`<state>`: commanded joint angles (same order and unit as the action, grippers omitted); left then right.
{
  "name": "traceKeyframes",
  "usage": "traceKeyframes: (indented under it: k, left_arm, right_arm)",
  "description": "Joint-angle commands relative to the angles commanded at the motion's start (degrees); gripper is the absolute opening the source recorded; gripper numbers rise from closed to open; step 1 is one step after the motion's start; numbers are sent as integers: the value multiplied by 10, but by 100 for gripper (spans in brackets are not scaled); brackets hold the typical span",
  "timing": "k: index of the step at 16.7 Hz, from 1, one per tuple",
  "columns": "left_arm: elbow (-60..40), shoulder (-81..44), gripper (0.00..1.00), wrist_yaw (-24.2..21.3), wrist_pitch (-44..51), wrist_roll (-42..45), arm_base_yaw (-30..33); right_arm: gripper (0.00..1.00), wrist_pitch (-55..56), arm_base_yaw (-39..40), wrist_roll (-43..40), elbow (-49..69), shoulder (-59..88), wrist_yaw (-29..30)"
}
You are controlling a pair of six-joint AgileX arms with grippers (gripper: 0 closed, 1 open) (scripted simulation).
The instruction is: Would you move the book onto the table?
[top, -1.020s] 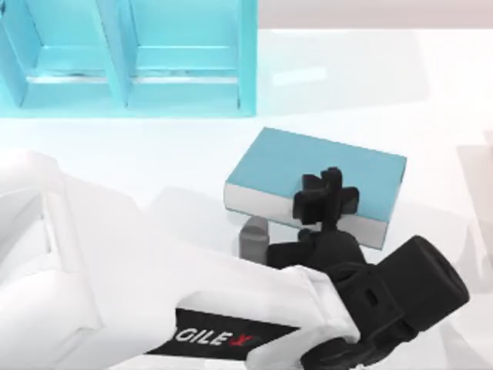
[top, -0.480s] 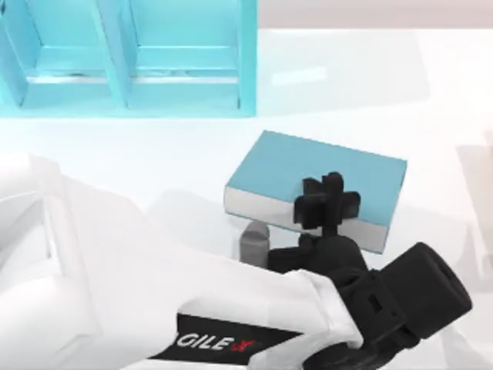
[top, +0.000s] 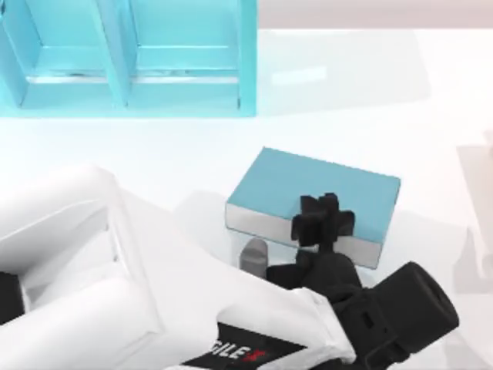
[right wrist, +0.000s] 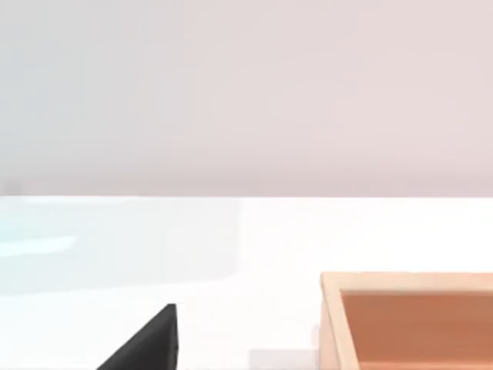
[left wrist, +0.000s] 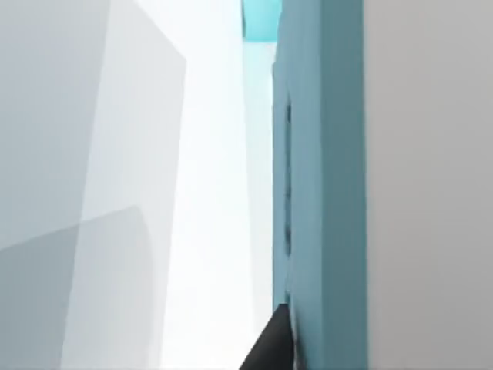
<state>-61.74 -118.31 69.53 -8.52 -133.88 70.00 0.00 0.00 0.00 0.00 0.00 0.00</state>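
Our left arm (top: pixel 154 308) covers the table's (top: pixel 431 123) near left part, and its gripper (top: pixel 323 220) hides a patch of the book's (top: pixel 308 185) cover and page edge. The shelf (top: pixel 131 62) and a wooden box (right wrist: pixel 408 320) are cut off by picture edges.

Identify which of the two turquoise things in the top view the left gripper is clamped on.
The thick teal-blue book with white page edges, held above the white table. The left gripper pinches its near edge; the turquoise shelf unit stands apart, untouched.
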Motion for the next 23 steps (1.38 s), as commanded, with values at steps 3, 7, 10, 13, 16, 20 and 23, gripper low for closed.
traceKeyframes:
  k: [3, 7, 10, 13, 16, 20, 23]
  left_arm:
    - [0, 0, 8, 0, 0, 0, 0]
    - [0, 0, 38, 0, 0, 0, 0]
    - [0, 0, 60, 0, 0, 0, 0]
    - [0, 0, 83, 0, 0, 0, 0]
    - [0, 0, 100, 0, 0, 0, 0]
    - [0, 0, 100, 0, 0, 0, 0]
    - [0, 0, 100, 0, 0, 0, 0]
  right_arm:
    - [100, 0, 0, 0, 0, 0, 0]
    - [100, 0, 0, 0, 0, 0, 0]
    - [100, 0, 0, 0, 0, 0, 0]
    - [100, 0, 0, 0, 0, 0, 0]
    - [100, 0, 0, 0, 0, 0, 0]
    - [100, 0, 0, 0, 0, 0, 0]
    - [100, 0, 0, 0, 0, 0, 0]
